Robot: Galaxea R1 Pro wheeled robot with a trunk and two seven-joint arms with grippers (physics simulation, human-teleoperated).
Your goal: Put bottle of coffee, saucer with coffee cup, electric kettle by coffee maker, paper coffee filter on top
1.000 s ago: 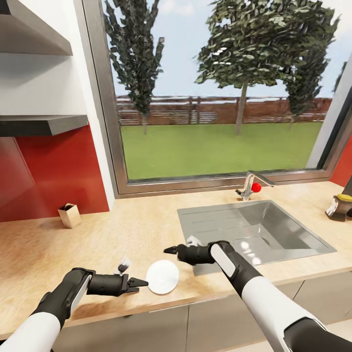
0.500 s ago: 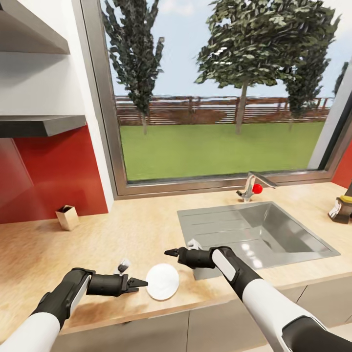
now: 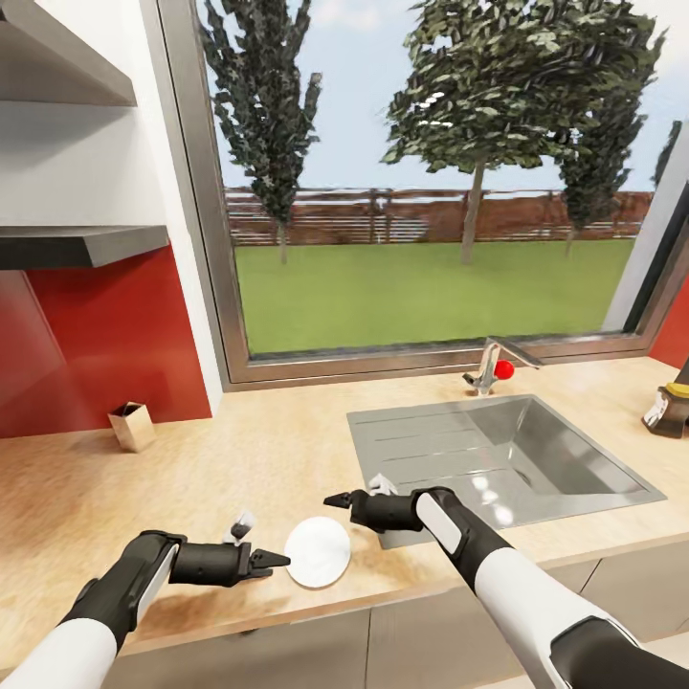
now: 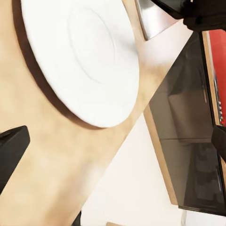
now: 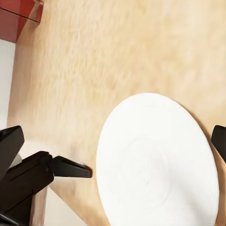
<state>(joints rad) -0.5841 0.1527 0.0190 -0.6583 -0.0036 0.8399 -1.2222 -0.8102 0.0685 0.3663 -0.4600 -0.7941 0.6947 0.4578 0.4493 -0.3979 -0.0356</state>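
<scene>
- Since 1 s ago, head view: the left gripper point(image 3: 283, 559) has sunk a little toward the counter's front edge; the right gripper point(image 3: 331, 500) has dropped slightly and sits just above the plate. The background has not shifted, so the camera has held still. The plate has kept its place on the wood.
- Head view: the saucer point(image 3: 318, 552), a small white round plate, lies flat on the kitchen countertop point(image 3: 115, 498) near its front edge, between the 2 grippers. The left gripper's tip is just beside the plate's left rim; I cannot tell whether it touches. Its jaws are spread wide open, holding nothing. The right gripper points left, above and behind the plate, apart from it; whether its jaws are spread I cannot tell from here.
- Head view, further: steel sink point(image 3: 498, 450) right of the plate, with a tap point(image 3: 490, 364) bearing a red knob. A small tan box point(image 3: 134, 425) stands near the red wall. A dark grey shelf point(image 3: 86, 243) hangs at upper left. At the right edge, a small jar with a yellow lid point(image 3: 675, 402), partly cut off.
- Left wrist view: the saucer point(image 4: 80, 56) lies on the wood close ahead; 2 dark fingers show, one at each side edge.
- Right wrist view: the saucer point(image 5: 157, 169) lies directly below; dark fingers point(image 5: 9, 143) show at both far sides, so the jaws are spread wide and empty. The left gripper's tip point(image 5: 70, 168) lies just beside the plate's rim.
</scene>
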